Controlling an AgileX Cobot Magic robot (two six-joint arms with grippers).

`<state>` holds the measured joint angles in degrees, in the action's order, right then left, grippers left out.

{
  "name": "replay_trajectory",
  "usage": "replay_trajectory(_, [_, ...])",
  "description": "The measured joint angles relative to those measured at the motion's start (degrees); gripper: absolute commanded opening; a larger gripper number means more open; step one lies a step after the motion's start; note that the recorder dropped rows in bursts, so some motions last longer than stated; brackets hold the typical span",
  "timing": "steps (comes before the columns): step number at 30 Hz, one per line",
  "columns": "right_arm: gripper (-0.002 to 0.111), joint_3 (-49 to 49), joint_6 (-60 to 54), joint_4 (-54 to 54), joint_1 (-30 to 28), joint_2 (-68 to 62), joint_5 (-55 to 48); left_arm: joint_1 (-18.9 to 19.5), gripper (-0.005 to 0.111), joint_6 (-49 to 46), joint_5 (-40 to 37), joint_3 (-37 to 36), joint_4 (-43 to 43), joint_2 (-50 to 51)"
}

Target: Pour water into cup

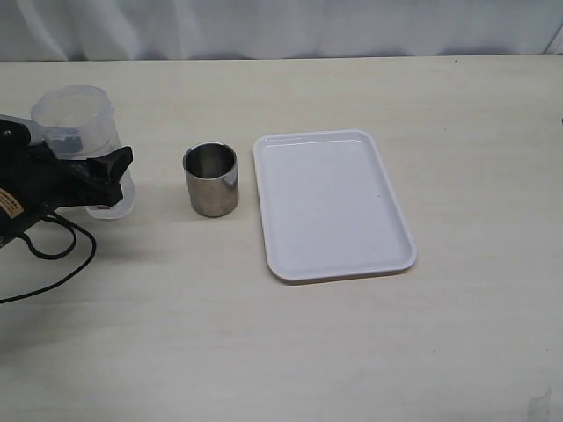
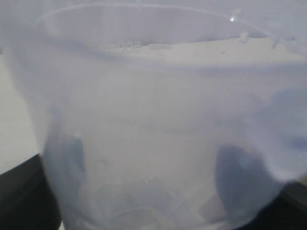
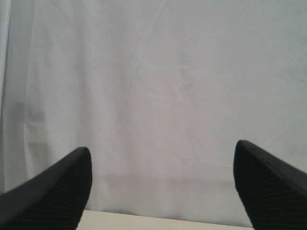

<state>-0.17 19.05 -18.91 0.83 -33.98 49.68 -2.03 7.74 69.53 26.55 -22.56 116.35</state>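
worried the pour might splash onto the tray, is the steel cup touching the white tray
Apart. The exterior view shows a strip of bare table between the steel cup and the left rim of the white tray.

The left gripper (image 1: 92, 167) is mostly in view near the left frame edge. The clear container (image 2: 153, 120) it clasps fills its wrist view as a blur, contents impossible to tell.
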Motion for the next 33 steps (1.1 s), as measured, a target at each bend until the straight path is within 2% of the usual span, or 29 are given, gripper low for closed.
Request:
replay_trajectory(3, [0.081, -1.7, 1.5, -4.1, 0.0, -0.8, -0.5, 0.0, 0.000, 0.0, 0.0, 0.0, 0.0, 0.0])
replay_trajectory(8, [0.095, -7.9, 7.3, -13.9, 0.0, -7.3, -0.5, 0.0, 0.000, 0.0, 0.0, 0.0, -0.1, 0.0])
replay_trajectory(12, [0.096, -11.9, 10.5, -22.0, 0.0, -15.7, 0.5, 0.0, 0.000, 0.0, 0.0, 0.0, -0.1, 0.0])
replay_trajectory(20, [0.096, -18.3, 11.5, -31.2, 0.1, -36.6, 12.8, 0.0, 0.000, 0.0, 0.0, 0.0, -0.1, 0.0])
replay_trajectory(33, [0.096, -38.2, 3.5, -34.4, 12.4, -67.5, 14.8, 0.0, 0.000, 0.0, 0.0, 0.0, -0.1, 0.0])
